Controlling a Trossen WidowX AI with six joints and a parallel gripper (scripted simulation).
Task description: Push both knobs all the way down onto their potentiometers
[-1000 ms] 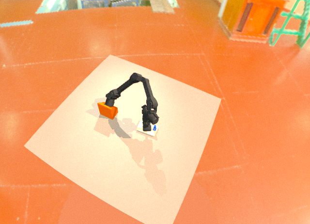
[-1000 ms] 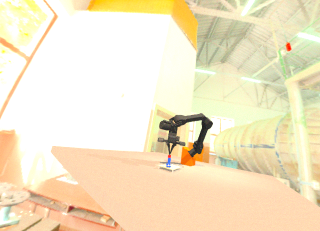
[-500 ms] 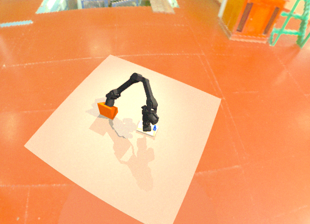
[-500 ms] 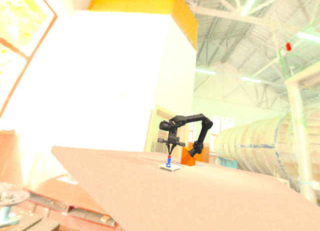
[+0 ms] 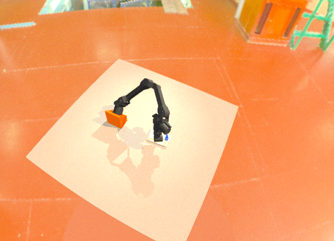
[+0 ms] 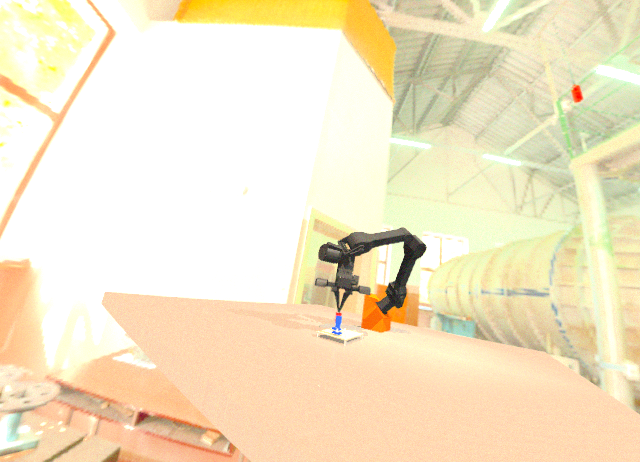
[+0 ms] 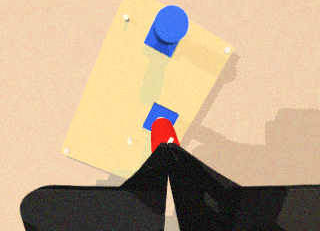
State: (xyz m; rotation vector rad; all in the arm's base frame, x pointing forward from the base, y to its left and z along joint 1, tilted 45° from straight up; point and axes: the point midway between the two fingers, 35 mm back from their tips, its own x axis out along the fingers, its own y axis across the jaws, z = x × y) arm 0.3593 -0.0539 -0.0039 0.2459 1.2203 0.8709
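We see our gripper closed to its narrowest, the two matte black fingers meeting in a sharp wedge with nothing between them. That closed tip rests on the top of the red knob, a smooth, glossy little cylinder with a rounded cap. The red knob stands over a square blue potentiometer, whose flat plastic body shows as a corner-on block beneath it.

The circuit board is a thin, pale yellow rectangle with a matte face, small white studs near its corners, and a faint greenish trace running lengthwise between the two components. At its far end we see the blue knob, a plain round disc seen from above, sitting on a second square blue potentiometer.

From the top view, the board lies near the middle of the pale, flat tabletop, somewhat toward the right-hand corner, with the orange wedge-shaped base block of the arm closer to the far-left edge. The arm is a chain of dark, angular links arching up and down onto the board.

From the exterior view the gripper points straight down, its tip on the red knob above a slim blue post.
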